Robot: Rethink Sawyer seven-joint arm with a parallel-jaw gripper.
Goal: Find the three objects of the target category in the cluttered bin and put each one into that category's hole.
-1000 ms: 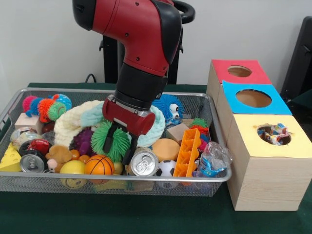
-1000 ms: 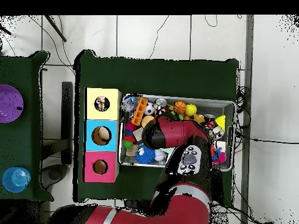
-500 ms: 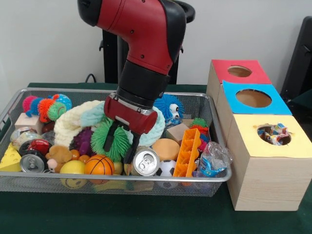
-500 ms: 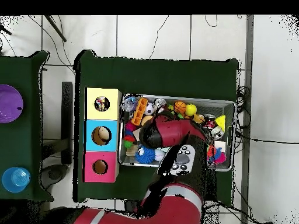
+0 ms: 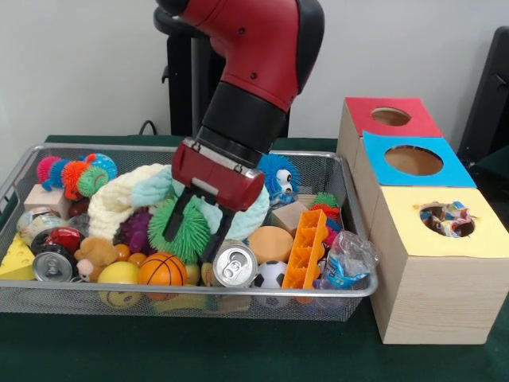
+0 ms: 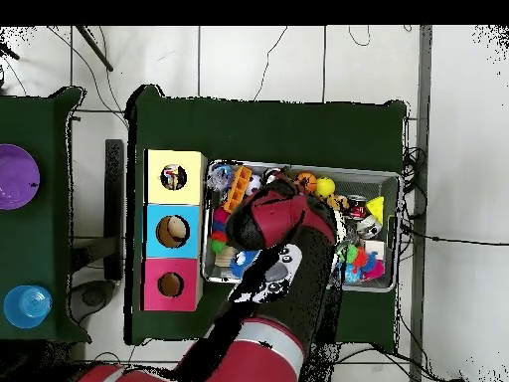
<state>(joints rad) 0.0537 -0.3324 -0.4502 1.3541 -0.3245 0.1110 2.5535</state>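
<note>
My gripper (image 5: pixel 194 231) hangs open over the middle of the wire bin (image 5: pixel 24 163), its two black fingers (image 5: pixel 176 220) set either side of a green spiky ball (image 5: pixel 188 235); nothing is lifted. A silver drinks can (image 5: pixel 235 265) lies just right of the fingertips, tilted toward the front. Another can (image 5: pixel 52 267) rests at the bin's front left. A crushed clear bottle (image 5: pixel 347 259) leans in the right front corner. Three boxes stand right of the bin: red (image 5: pixel 413 119), blue (image 5: pixel 449 169) and yellow (image 5: pixel 477 239), whose hole holds crumpled wrappers. From overhead the arm (image 6: pixel 273 224) hides the gripper.
The bin is packed: a basketball (image 5: pixel 161 270), an orange grid block (image 5: pixel 308 247), a cream knitted item (image 5: pixel 119 200), a blue fuzzy toy (image 5: pixel 274 177), a yellow wedge (image 5: pixel 16 259). In the overhead view the boxes (image 6: pixel 174 231) sit left of the bin (image 6: pixel 394 179).
The gripper has risen slightly above the green spiky ball, and the arm above it has swung to the right in the front view. The toys and cans have not moved.
</note>
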